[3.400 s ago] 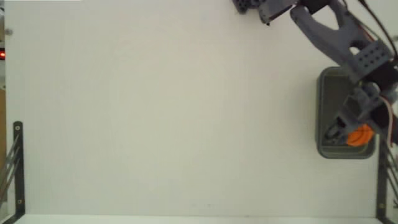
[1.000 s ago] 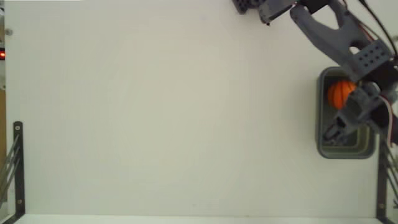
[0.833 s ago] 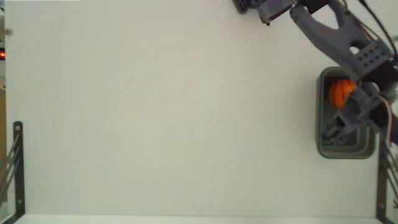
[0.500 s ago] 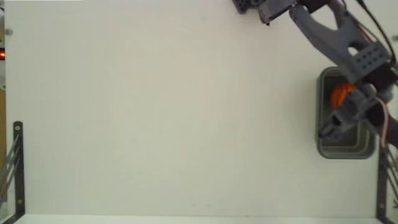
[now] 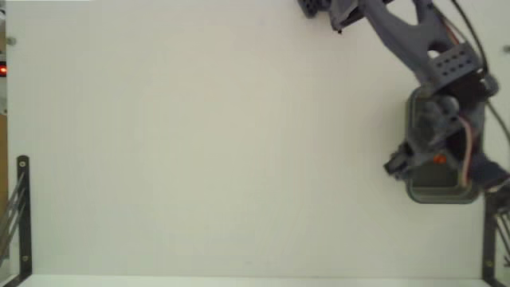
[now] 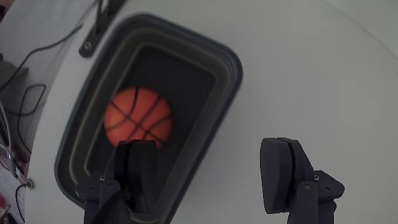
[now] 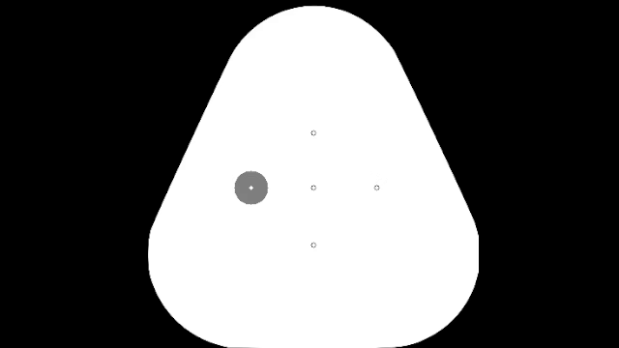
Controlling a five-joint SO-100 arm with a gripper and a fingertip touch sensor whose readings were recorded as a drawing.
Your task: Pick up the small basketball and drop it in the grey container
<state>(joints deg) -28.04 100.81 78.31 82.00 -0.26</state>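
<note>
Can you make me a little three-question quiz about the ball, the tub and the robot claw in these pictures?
1. True or false: the ball lies inside the tub.
2. In the wrist view, the claw is: A) shut on the ball, B) open with nothing between its fingers, C) out of the picture.
3. Fill in the blank: in the fixed view, the tub sits near the ______ edge of the table.

Key
1. True. The ball rests on the tub's floor.
2. B. The two fingers stand wide apart, above the tub's rim and the table beside it.
3. Right.
</note>
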